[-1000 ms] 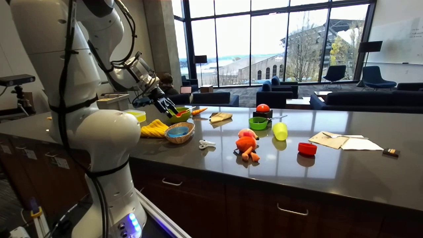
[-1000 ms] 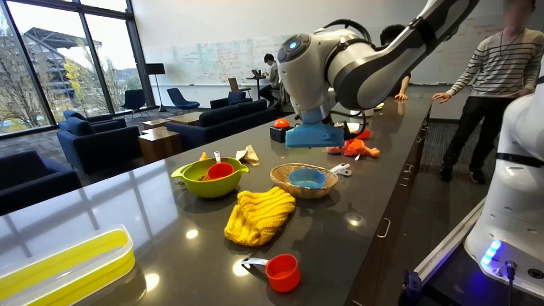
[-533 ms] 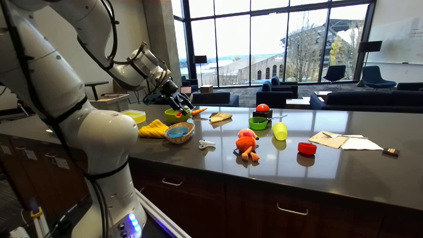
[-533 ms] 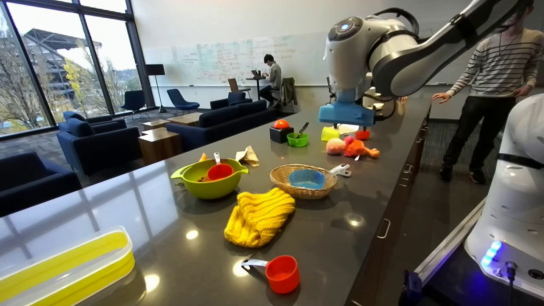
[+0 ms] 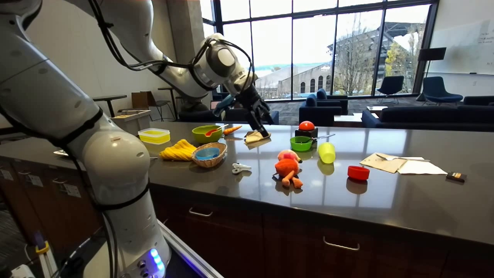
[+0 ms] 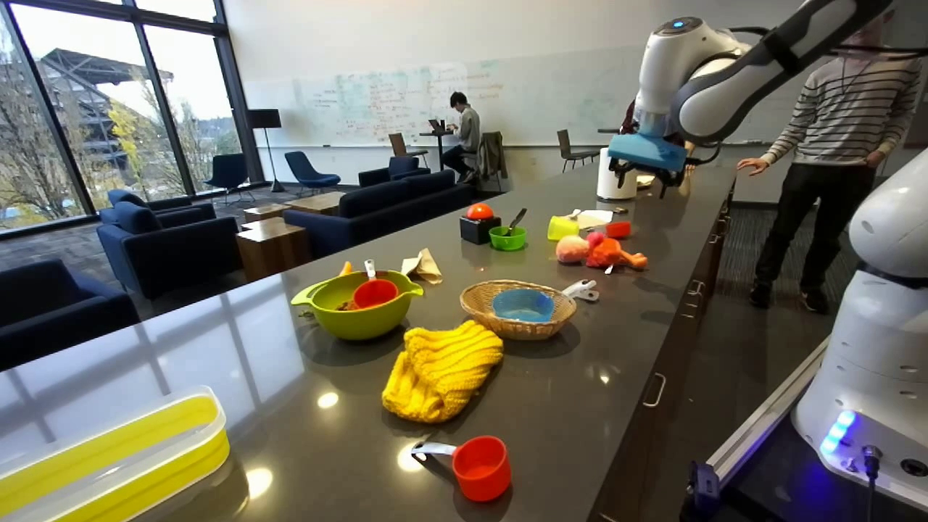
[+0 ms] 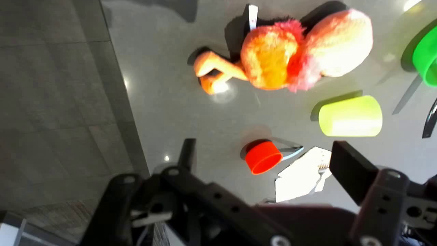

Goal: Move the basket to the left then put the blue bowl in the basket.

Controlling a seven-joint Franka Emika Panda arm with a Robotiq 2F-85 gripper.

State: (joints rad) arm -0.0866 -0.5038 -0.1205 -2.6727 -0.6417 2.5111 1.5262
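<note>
The tan wicker basket (image 6: 525, 330) stands on the grey counter and also shows in an exterior view (image 5: 210, 162). The light-blue bowl (image 6: 523, 304) sits inside it, upright, and shows there in both exterior views (image 5: 207, 153). My gripper (image 5: 268, 128) is open and empty, raised above the counter and well away from the basket; it also shows in an exterior view (image 6: 642, 185). In the wrist view my fingers (image 7: 264, 145) are spread wide with nothing between them. The basket and the blue bowl are out of the wrist view.
A white clip (image 5: 241, 168) lies beside the basket. A yellow knitted cloth (image 6: 444, 371) and a large green bowl (image 6: 366, 319) stand near it. Below my gripper are an orange plush toy (image 7: 269, 56), a yellow cup (image 7: 351, 116) and a red measuring cup (image 7: 263, 158).
My arm has swung away from the basket side, toward the plush toy and red measuring cup, with the gripper still open. The basket and blue bowl have not moved.
</note>
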